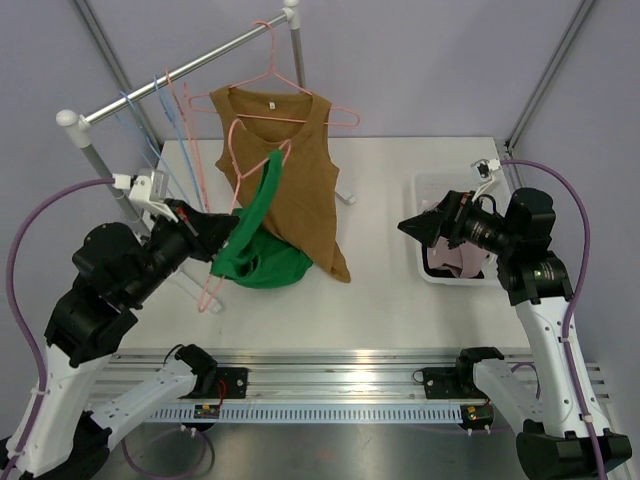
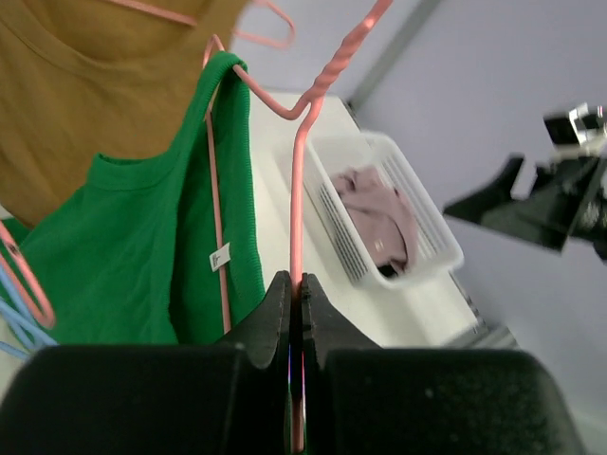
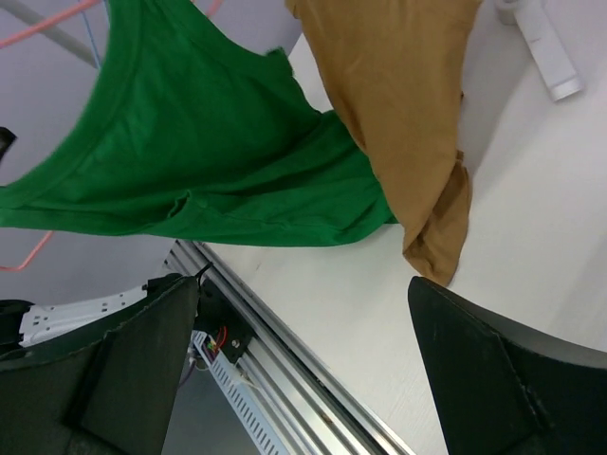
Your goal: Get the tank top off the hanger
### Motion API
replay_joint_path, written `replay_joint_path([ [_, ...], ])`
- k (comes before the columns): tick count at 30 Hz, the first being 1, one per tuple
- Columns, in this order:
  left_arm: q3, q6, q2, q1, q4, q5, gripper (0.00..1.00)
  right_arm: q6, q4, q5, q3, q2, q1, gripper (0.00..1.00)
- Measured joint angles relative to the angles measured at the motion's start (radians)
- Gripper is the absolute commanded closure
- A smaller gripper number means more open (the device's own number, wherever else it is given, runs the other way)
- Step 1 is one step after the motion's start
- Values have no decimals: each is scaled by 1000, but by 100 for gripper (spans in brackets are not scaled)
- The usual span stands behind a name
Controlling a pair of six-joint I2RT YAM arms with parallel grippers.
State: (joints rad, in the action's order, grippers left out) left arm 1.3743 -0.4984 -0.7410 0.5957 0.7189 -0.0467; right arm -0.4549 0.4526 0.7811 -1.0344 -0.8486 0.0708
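Note:
A green tank top point(image 1: 255, 250) hangs by one strap from a pink wire hanger point(image 1: 207, 295), and its lower part hangs above the table. My left gripper point(image 1: 233, 225) is shut on that hanger's wire. In the left wrist view the wire point(image 2: 296, 209) runs up from between the closed fingers point(image 2: 296, 284), with the green top point(image 2: 123, 246) to the left. My right gripper point(image 1: 405, 227) is open and empty, above the table to the right of the green top. The right wrist view shows the green top point(image 3: 190, 161) ahead of its wide-open gripper point(image 3: 299, 284).
A brown tank top point(image 1: 300, 170) hangs on another pink hanger from the rack rail point(image 1: 180, 75), its hem above the table beside the green one. Spare blue and pink hangers point(image 1: 140, 125) hang at the rail's left. A white basket point(image 1: 425, 190) with pink cloth point(image 2: 379, 213) stands at the right.

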Motion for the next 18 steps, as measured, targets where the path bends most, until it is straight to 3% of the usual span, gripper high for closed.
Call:
replay_joint_path([
  [7,-141,0,217,0,92,142,100,-4,-23,20,1,-10,41,1],
  [11,-211,-14,292,0,40,293,100,-37,-59,16,14,-20,88,1],
  [18,-534,-115,286,0,-174,596,100,-76,-176,-154,88,-38,435,4],
])
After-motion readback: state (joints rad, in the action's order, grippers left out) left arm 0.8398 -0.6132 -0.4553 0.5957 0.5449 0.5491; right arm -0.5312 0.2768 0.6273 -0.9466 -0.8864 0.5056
